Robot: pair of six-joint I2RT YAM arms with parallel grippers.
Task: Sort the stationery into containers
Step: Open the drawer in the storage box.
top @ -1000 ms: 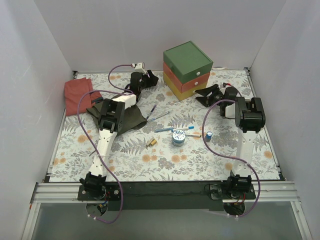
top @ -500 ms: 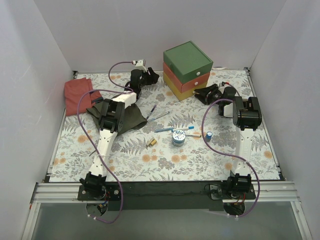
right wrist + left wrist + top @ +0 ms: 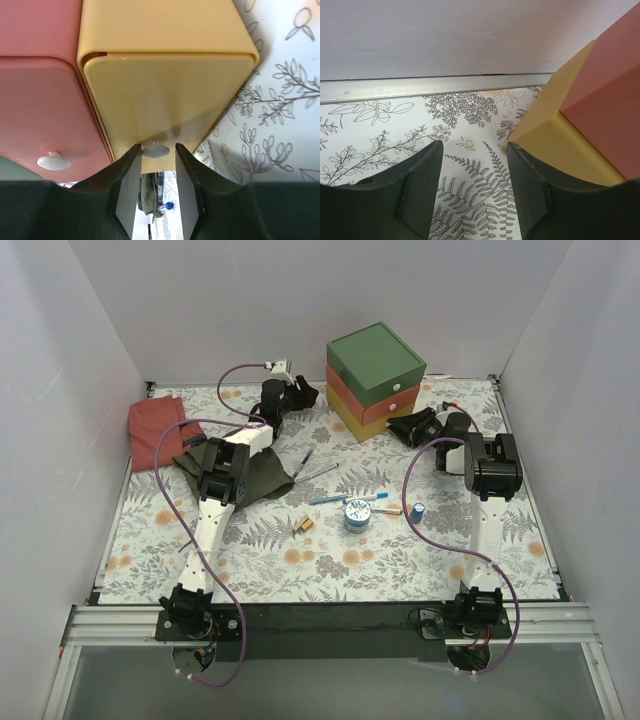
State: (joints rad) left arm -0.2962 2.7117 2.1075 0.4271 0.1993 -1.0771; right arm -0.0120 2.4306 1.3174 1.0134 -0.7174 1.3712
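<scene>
From above, the chest stands at upper centre-right, its three drawers stacked green over red-orange over yellow. The right gripper sits at the yellow drawer's front, and the left gripper is just left of the chest.

Mid-frame lie the loose items. One purple pen and one silver pen both slant toward upper right. Three pale markers run roughly left–right. There is one round tin, one blue cylinder standing upright and one brass piece.

In the left wrist view the jaws are wide apart with only floral mat between the fingers. At right is the corner of the yellow drawer, under the red-orange drawer.

In the right wrist view the jaws are narrow, straddling the yellow drawer's white knob — whether they pinch it I cannot tell. A second knob shows on the red-orange drawer.
</scene>
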